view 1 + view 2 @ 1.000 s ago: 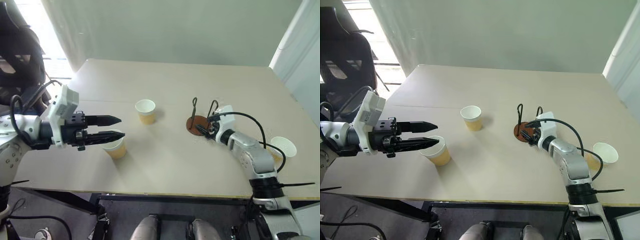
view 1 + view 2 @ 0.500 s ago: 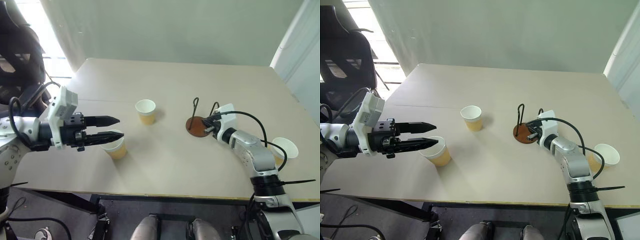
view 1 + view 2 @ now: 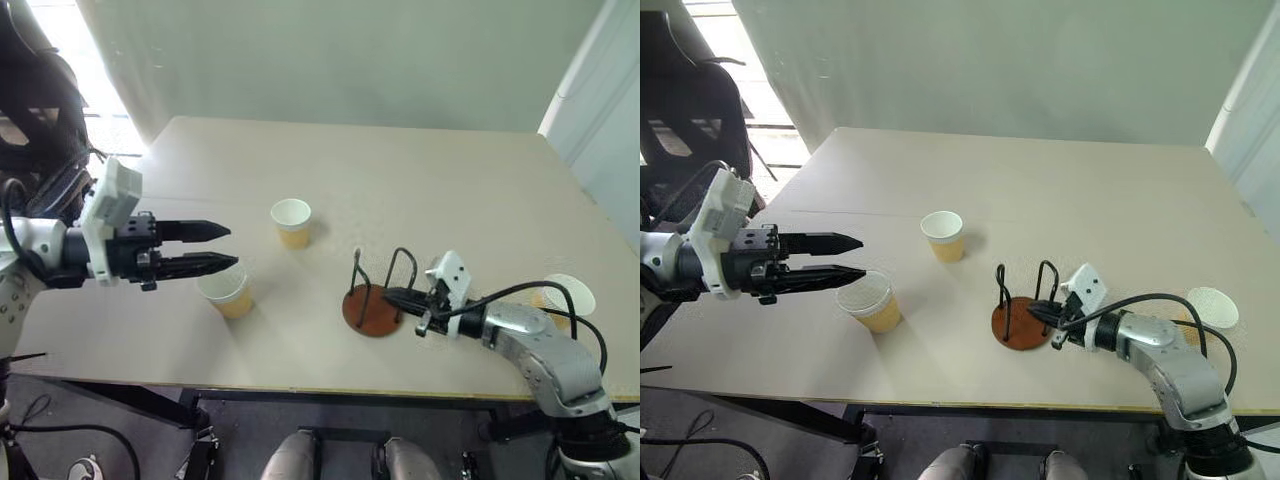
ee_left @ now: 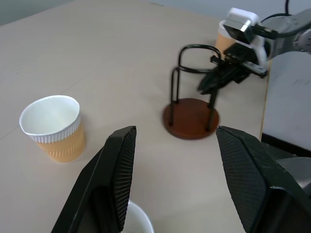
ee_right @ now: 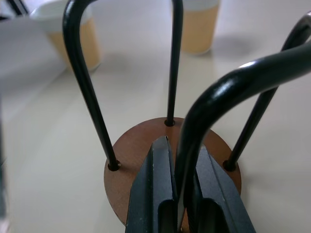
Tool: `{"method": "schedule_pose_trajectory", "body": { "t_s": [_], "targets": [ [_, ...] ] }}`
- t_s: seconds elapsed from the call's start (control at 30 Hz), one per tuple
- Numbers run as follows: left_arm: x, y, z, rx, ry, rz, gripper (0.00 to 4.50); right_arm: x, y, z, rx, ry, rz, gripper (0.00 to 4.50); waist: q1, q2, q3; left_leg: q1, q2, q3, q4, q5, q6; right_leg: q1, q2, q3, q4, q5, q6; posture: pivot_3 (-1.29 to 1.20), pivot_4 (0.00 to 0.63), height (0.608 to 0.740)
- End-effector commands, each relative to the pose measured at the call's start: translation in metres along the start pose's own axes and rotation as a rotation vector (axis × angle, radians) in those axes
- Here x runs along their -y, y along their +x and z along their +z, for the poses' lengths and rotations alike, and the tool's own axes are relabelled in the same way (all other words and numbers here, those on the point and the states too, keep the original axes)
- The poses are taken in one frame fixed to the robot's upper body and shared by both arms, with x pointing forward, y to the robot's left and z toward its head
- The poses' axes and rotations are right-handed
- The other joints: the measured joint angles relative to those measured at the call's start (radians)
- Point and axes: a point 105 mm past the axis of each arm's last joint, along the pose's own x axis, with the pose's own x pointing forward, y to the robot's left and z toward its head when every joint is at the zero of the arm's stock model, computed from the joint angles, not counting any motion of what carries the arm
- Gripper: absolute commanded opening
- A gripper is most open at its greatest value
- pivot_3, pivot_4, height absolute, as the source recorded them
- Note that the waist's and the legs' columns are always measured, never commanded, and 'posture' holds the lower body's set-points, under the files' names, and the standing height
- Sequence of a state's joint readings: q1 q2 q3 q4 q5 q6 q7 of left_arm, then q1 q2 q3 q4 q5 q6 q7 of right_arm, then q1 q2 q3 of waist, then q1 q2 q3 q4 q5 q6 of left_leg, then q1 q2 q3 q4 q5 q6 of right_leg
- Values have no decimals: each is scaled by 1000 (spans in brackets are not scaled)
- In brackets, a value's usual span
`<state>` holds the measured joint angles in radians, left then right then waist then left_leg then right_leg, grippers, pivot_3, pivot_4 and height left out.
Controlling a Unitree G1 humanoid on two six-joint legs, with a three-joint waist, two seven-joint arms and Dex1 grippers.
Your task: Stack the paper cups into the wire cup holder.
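The wire cup holder, a rust-brown disc with two black wire loops, stands near the table's front edge. My right gripper is shut on the wire of its near loop, fingers over the base. One paper cup stands at mid-table, upright. A second paper cup stands front left, just below my left gripper, which hovers open and empty above it. A third paper cup stands at the right edge, behind my right arm's cable.
The beige table has bare room at the back and between the cups. Its front edge runs close to the holder. A black office chair stands off the table's left side.
My right gripper has shut on the holder's wire loop and dragged the holder toward the front edge and slightly left. The left gripper and the cups have stayed put.
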<state>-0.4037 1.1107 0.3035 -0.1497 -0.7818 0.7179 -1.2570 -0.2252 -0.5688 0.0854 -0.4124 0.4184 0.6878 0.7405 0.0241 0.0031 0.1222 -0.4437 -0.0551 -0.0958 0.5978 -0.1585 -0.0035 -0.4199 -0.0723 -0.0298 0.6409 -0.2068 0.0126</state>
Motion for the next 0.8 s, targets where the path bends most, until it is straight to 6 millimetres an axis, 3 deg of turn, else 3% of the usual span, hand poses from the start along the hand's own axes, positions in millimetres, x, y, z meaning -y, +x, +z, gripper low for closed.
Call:
{"method": "schedule_pose_trajectory", "body": {
  "t_s": [0.03,0.23,0.8],
  "targets": [
    [0,-2,9,0,49,-9,2808,-6,0,8,6,-64,7,35,-3,0,0,0,0,0,0,0,0,0,0,0,1,0,0,0,150,740],
    [0,-4,9,-7,50,-10,2808,9,1,5,1,-54,-145,35,-4,0,0,1,0,0,0,1,0,0,0,0,2,0,-1,0,150,740],
    [-3,-4,9,-16,60,-11,2808,2,-4,-3,-18,-19,-168,35,-1,-1,-1,0,0,0,0,1,1,1,0,0,1,-1,1,0,150,740]
  ]
}}
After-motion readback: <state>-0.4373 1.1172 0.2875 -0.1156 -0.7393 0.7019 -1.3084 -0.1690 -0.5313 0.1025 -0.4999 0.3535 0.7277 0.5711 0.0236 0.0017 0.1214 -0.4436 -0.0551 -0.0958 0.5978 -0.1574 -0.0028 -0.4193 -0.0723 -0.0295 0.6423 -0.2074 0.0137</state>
